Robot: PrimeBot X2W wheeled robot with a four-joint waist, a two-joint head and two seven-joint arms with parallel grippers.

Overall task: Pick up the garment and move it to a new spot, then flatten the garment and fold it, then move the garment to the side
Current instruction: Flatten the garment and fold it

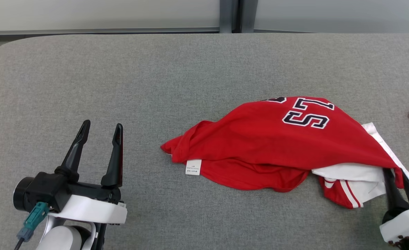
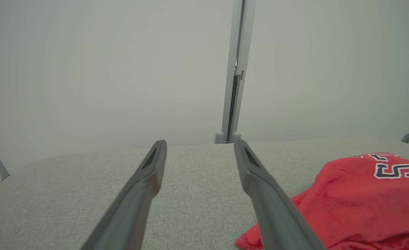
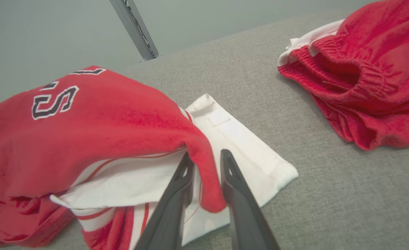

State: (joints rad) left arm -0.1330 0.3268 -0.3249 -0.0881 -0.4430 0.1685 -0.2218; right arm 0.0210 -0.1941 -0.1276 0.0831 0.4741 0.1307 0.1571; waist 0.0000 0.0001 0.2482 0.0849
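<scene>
The red garment (image 1: 277,146) is lying in a crumpled heap on the grey table (image 1: 156,86), bunched up and humped rather than spread, with its number patch facing up on the far side of the right gripper (image 3: 206,158). That gripper is reaching in low at the heap's near corner, and its two dark fingers are standing close on either side of a thick red fold that is draping down between them, with a white panel (image 3: 246,146) poking out just beyond the fingertips. Both fingers are touching the cloth, but they are opening around it rather than clamping it. The left gripper (image 1: 102,124) is hovering well off to the other side with its fingers spread wide and nothing between them. The step in hand looks like letting go of the fold. To lift the garment well, the right fingers should be biting deep enough to catch the whole fold, not just the hem, and lifting straight up so the layers are hanging free before carrying. A second red piece of clothing (image 3: 364,69) is lying beyond the hand's outer side, so the carry should be heading away from it.
</scene>
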